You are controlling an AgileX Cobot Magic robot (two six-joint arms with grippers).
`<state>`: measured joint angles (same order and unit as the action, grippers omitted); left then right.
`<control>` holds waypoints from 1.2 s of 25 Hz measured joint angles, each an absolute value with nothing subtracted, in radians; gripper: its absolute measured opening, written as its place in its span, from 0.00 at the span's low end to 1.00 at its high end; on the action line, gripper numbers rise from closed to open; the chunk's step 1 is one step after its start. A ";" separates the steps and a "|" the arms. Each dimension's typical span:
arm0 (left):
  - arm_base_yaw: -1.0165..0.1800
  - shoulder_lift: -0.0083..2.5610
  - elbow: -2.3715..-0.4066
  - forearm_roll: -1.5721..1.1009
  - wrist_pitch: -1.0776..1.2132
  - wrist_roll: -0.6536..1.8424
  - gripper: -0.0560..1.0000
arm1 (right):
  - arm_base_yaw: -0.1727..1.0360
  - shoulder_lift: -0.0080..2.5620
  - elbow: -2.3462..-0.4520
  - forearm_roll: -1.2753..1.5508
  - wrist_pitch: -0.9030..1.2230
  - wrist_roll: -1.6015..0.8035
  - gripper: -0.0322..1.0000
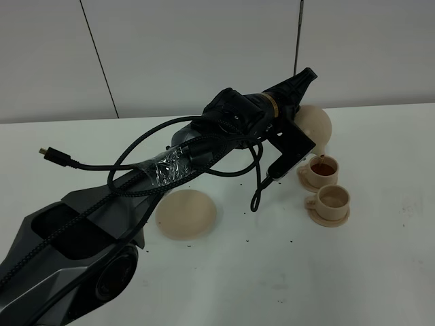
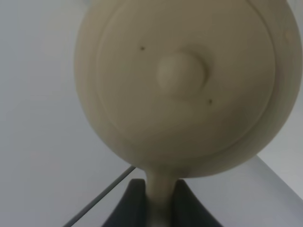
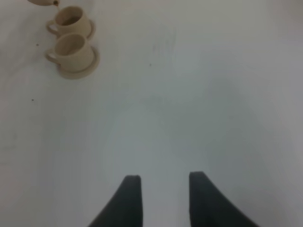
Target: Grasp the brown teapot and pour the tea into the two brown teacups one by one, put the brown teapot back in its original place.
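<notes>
Matte beige ceramic: my left end effector (image 2: pixel 158 201) clamps the loop handle of the brown teapot (image 1: pixel 317 122), its spout over the far teacup (image 1: pixel 323 170); the right end effector (image 3: pixel 161 184) stands open above the desk (image 3: pixel 213 94).

A white table (image 1: pixel 285 272) with a smooth, matte top carries everything. Left of its middle in the high view, a large round saucer (image 1: pixel 185 214), beige-tan, lies flat on the surface. Well to the right of it sit two smaller tan saucers, one behind the other: the far cup saucer (image 1: pixel 306 182) and the near cup saucer (image 1: pixel 329 221). Each bears one of the two teacups (image 1: pixel 332 197). The rims of the two small saucers are just beside each other, possibly touching, though neither view settles it. Tiny dark specks (image 3: pixel 32 100) are scattered over the tabletop, mostly between the large saucer and the small ones and in front of them.
</notes>
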<state>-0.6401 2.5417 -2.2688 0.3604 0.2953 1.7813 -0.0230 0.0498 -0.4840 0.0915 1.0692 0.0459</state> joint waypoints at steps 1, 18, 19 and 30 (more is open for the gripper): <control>-0.640 2.542 -2.269 0.360 0.295 1.782 0.21 | -0.023 0.050 -0.484 0.091 1.069 0.046 0.26; -0.640 2.542 -2.269 0.360 0.275 1.827 0.21 | -0.023 0.050 -0.484 0.091 1.069 0.046 0.26; -0.640 2.542 -2.269 0.360 0.274 1.830 0.21 | -0.023 0.050 -0.484 0.091 1.069 0.046 0.26; -0.640 2.542 -2.269 0.360 0.273 1.840 0.21 | -0.023 0.050 -0.484 0.091 1.069 0.046 0.26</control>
<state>-0.6401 2.5417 -2.2688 0.3604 0.2733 1.8403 -0.0230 0.0498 -0.4840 0.0915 1.0692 0.0459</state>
